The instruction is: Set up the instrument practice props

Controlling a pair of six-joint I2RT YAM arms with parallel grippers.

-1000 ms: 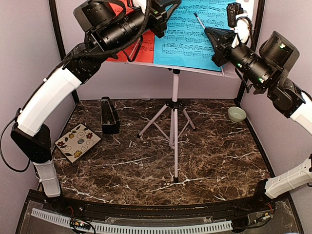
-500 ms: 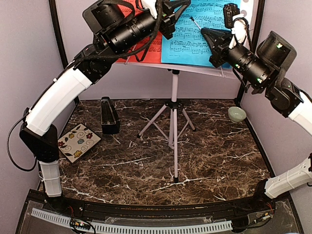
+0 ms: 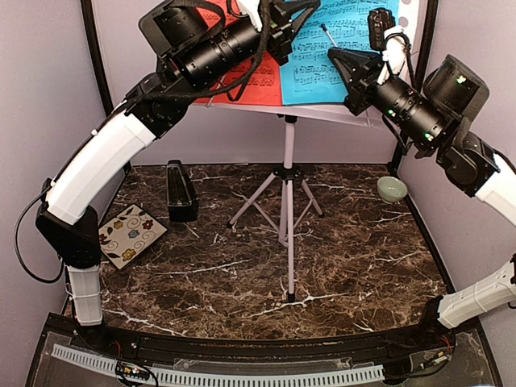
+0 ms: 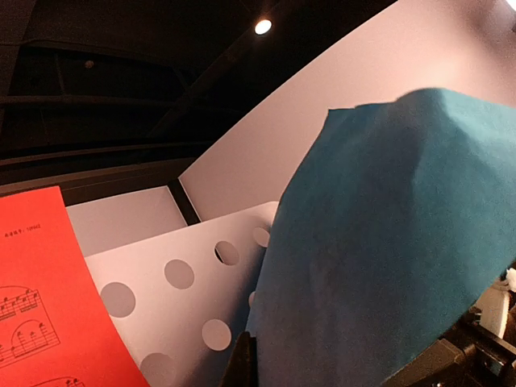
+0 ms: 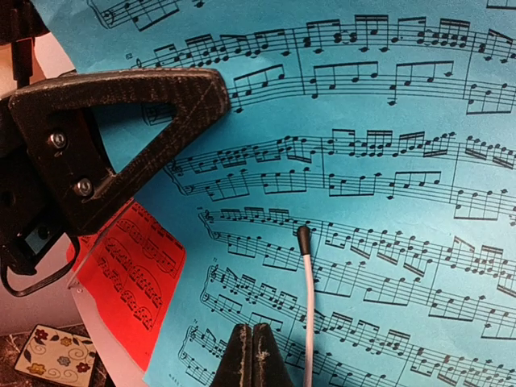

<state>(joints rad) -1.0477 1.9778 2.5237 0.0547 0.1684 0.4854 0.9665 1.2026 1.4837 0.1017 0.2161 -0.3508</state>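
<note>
The white perforated music stand (image 3: 289, 185) stands mid-table on tripod legs, its desk (image 4: 177, 298) up at the back. A red sheet (image 3: 254, 81) leans on the desk's left half. The blue sheet (image 3: 322, 72) overlaps the red one (image 5: 137, 274). My left gripper (image 3: 297, 14) is shut on the blue sheet's upper left edge, and the sheet's plain back (image 4: 387, 242) fills the left wrist view. My right gripper (image 5: 251, 355) is shut and empty, tips close to the printed face (image 5: 363, 201). The black metronome (image 3: 181, 191) stands on the table at left.
A thin white retaining wire (image 5: 308, 306) with a black tip lies across the blue sheet beside my right fingertips. A floral tile (image 3: 129, 235) lies at the left edge. A pale green bowl (image 3: 392, 189) sits at the right. Booth walls close in on both sides.
My left gripper has moved right with the blue sheet, whose left edge has slid right, uncovering more red sheet. The right gripper crept left.
</note>
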